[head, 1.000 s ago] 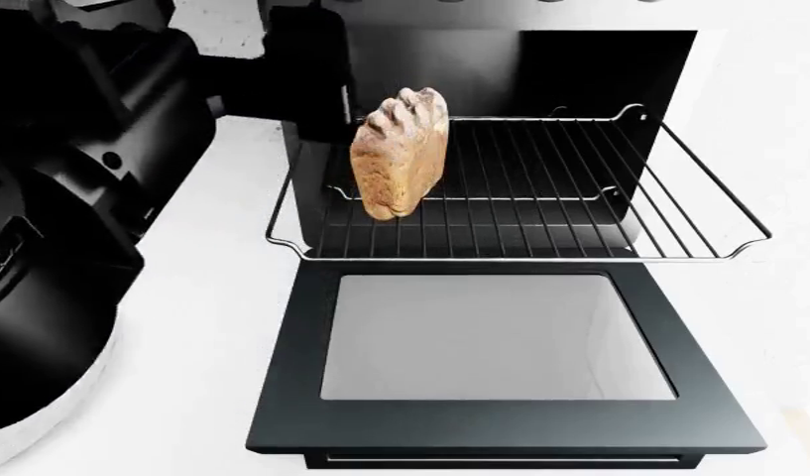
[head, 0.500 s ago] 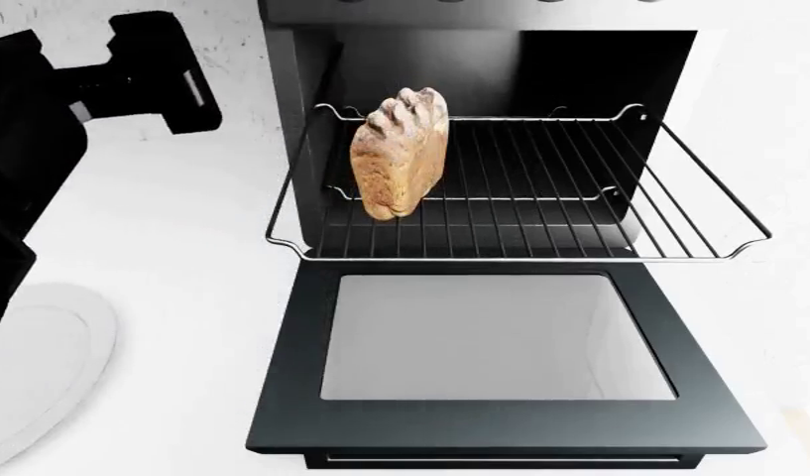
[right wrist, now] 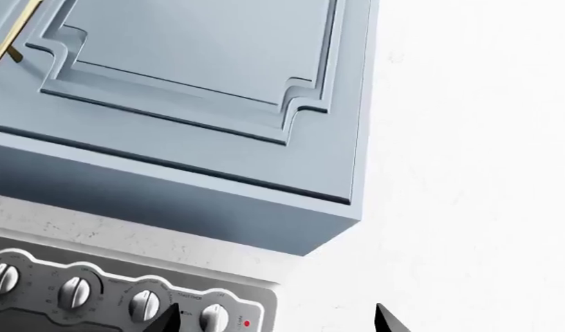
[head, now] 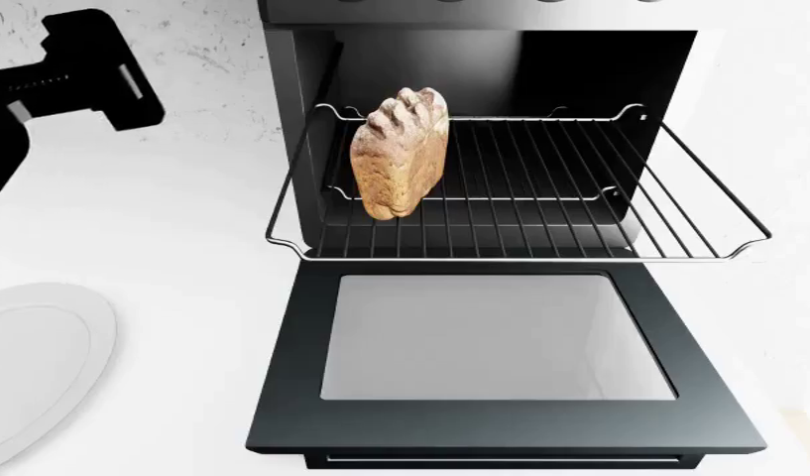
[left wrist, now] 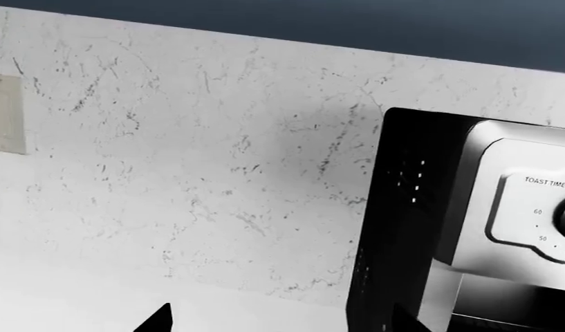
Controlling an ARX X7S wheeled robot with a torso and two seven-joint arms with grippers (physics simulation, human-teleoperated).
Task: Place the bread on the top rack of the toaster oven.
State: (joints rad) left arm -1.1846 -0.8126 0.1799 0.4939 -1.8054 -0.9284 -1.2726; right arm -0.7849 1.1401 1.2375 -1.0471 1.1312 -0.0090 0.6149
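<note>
My white bench (head: 179, 228) runs to a marbled wall. Nearest, a white plate (head: 35, 367) lies at left beside the oven's dropped door (head: 504, 431). Beyond, the bread (head: 400, 154) stands on the pulled-out top rack (head: 642, 213). My left hand (left wrist: 277, 319) and right hand (right wrist: 277, 319) both hang spread and empty.

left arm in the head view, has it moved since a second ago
Yes. The left arm has pulled back up and left, away from the toaster oven; the bread stays put.
</note>
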